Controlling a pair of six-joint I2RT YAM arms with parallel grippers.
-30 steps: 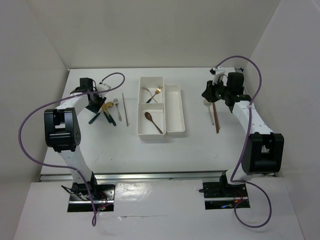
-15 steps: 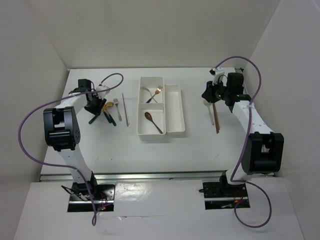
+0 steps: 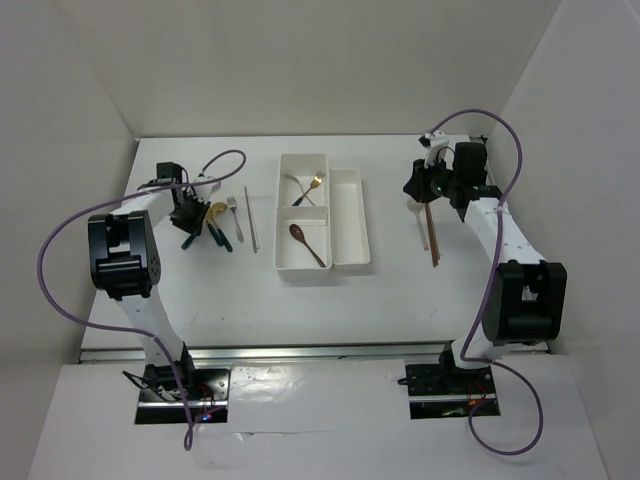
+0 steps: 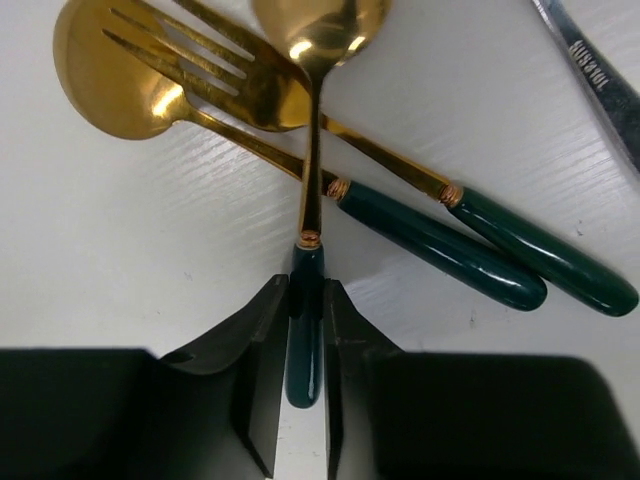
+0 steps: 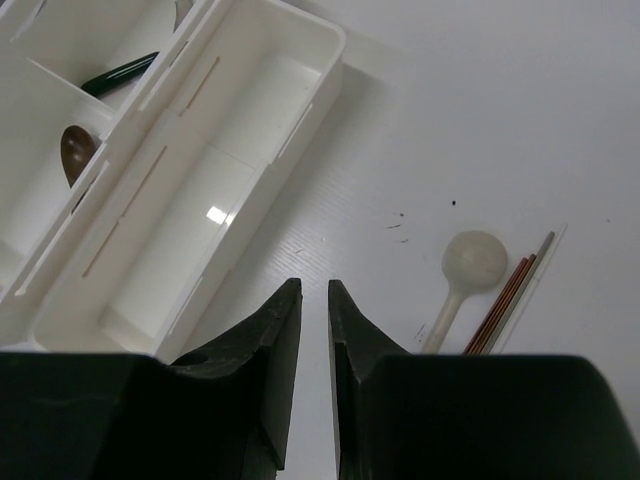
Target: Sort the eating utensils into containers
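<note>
My left gripper (image 3: 189, 214) (image 4: 306, 287) is shut on the dark green handle of a gold spoon (image 4: 318, 25), low on the table. That spoon lies across a gold fork (image 4: 230, 75) and another gold spoon (image 4: 105, 85), both with green handles. The wide two-compartment tray (image 3: 283, 215) holds a gold fork (image 3: 314, 185) in the far compartment and a brown wooden spoon (image 3: 305, 241) in the near one. The narrow tray (image 3: 350, 215) (image 5: 220, 180) is empty. My right gripper (image 3: 419, 190) (image 5: 311, 288) is slightly open and empty, above the table between the narrow tray and a white spoon (image 5: 468, 264).
A silver fork (image 3: 233, 217) and a silver chopstick (image 3: 250, 220) lie right of the left pile. Brown chopsticks (image 5: 505, 300) and a silver one (image 5: 533, 262) lie beside the white spoon. White walls enclose the table on three sides.
My left gripper has shifted slightly nearer and to the right at the green-handled pile. The right arm has barely moved.
</note>
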